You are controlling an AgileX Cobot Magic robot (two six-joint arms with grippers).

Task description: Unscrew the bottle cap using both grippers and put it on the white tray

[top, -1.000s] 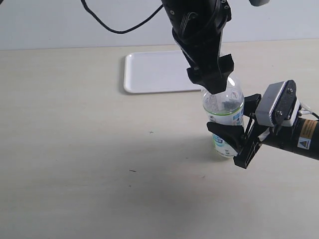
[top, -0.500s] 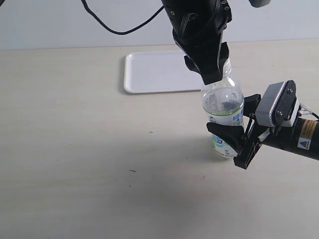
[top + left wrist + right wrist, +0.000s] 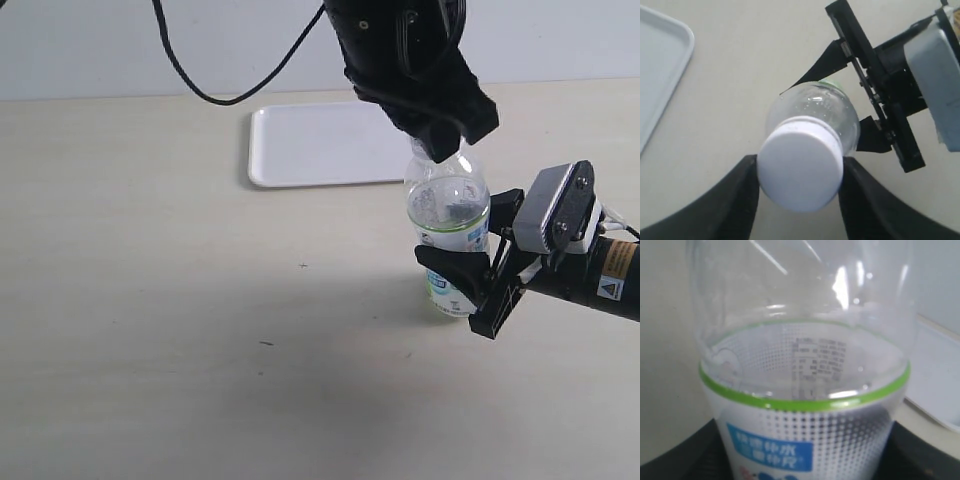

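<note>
- Clamping is shown at the left gripper [image 3: 446, 146]: its two black fingers [image 3: 735, 200] are pressed against opposite sides of the white bottle cap [image 3: 800, 162], which is pinched between them.
- The bottle cap is seen on the neck of the bottle [image 3: 445, 200], and it is reached by the left gripper from above.
- How far the bottle cap is turned on the bottle's thread cannot be told.
- The bottle is kept upright on the table [image 3: 150, 300]; its clear upper part is seen above a green-banded label [image 3: 810, 440].
- The labelled lower part of the bottle is gripped from the side by the right gripper [image 3: 465, 250], whose black fingers [image 3: 920, 455] are closed against both sides of the bottle.
- The white tray [image 3: 310, 145] is laid flat on the table behind the bottle, near it but apart.
- A black cable [image 3: 215, 90] is looped above the tray, well apart from the bottle.
</note>
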